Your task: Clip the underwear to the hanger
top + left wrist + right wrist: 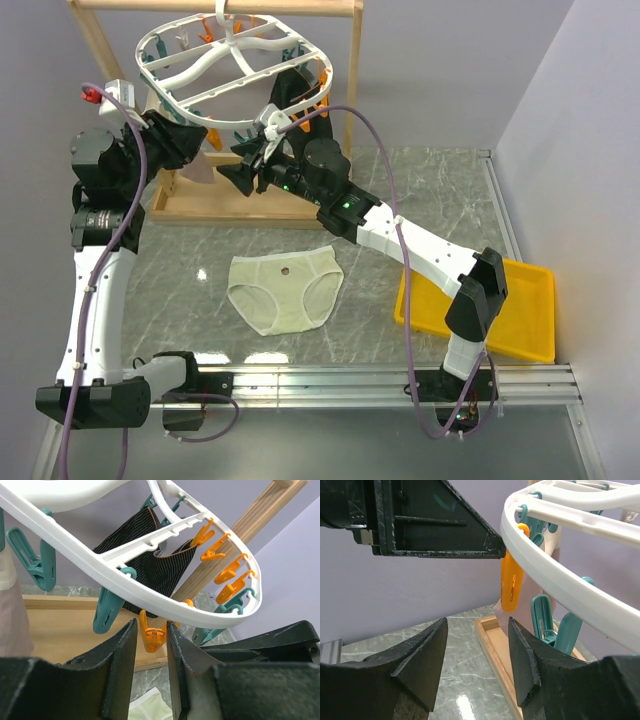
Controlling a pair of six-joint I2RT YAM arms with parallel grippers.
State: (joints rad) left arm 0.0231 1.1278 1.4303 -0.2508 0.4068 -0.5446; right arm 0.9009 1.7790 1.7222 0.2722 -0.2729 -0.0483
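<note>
1. The underwear lies flat on the table, waistband toward the far side, near the middle and in front of both arm bases. Neither gripper touches it. The left wrist view shows a corner of it far below the fingers.
2. The hanger hangs from the wooden rack at the back left, well above and behind the underwear. Teal and orange clips dangle round its rim.
3. The left gripper is up under the near rim with one orange clip between its fingers. They sit right against the clip's sides, but I cannot tell whether they are squeezing it or only flanking it.
4. The right gripper is just beside the left one, below the same stretch of rim. Its jaws stand apart with nothing between them. In its wrist view the orange clip hangs above and beyond the gap.
5. A black garment is already pegged to the right side of the hanger.
6. A beige-pink cloth hangs at the left edge.
7. A yellow tray sits on the table's right side, partly behind the right arm.
</note>
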